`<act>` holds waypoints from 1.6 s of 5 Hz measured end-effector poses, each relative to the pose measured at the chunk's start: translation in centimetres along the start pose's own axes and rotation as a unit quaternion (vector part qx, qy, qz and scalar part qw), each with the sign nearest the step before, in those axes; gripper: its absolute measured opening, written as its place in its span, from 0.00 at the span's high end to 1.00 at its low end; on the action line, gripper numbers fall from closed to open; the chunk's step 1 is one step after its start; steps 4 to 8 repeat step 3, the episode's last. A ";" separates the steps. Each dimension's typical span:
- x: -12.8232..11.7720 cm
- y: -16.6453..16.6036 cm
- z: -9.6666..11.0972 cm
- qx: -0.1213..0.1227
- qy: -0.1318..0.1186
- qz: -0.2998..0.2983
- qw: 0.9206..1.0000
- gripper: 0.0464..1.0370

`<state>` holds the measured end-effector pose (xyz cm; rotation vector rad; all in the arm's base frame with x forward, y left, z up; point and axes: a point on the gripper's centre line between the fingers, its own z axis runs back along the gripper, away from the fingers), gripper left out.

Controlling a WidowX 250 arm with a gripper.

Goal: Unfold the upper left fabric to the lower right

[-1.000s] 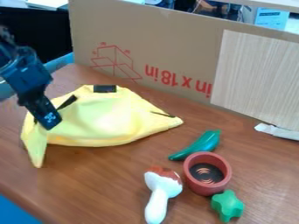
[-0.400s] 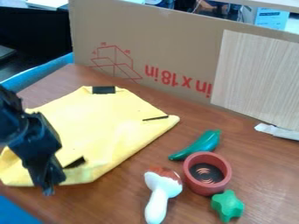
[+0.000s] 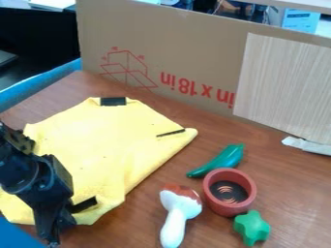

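Brown table (image 3: 297, 189); yellow cloth (image 3: 97, 150), long axis diagonal, corner pointing right.

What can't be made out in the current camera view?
- Camera view: where the gripper meets the yellow cloth; its own dark body hides the contact.
- Camera view: cloth's left end; covered partly by the arm, cut by the left edge.
- Camera view: tabletop beneath the cloth; cloth covers it.

Gap btwn cloth (image 3: 97, 150) & toy mushroom (image 3: 180, 207)
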<state>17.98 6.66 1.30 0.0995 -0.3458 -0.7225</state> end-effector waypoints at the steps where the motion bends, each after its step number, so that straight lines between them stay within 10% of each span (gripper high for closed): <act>1: 0.5 1.2 1.3 -0.012 -0.021 0.029 0.999 0.23; 3: 3.4 9.6 7.5 0.025 -0.033 0.165 0.985 0.03; 8: 3.4 9.6 7.5 0.025 -0.033 0.165 0.985 0.03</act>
